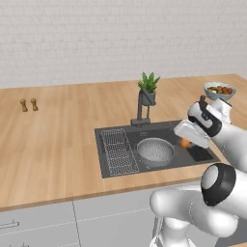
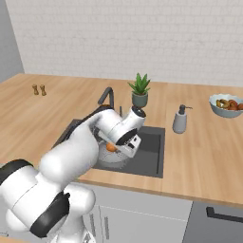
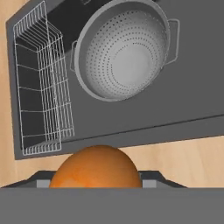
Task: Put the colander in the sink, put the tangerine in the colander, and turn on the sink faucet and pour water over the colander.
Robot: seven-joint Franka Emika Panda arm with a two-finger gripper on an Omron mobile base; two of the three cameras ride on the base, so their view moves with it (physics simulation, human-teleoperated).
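We see the light grey perforated metal colander (image 3: 124, 50) sitting upright and empty in the dark grey rectangular sink (image 1: 193, 153), below the slim dark bent-over faucet (image 1: 141, 107). The small bright orange tangerine (image 3: 95, 168) is raised above the sink's edge, apart from the colander.

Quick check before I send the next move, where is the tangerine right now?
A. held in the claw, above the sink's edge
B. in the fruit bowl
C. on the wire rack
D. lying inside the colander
A: the tangerine sits between the claw fingers, and the colander in the sink is empty.

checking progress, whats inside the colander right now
Nothing: the colander sits empty in the sink, bare perforated bottom visible. The tangerine is held above the sink edge.
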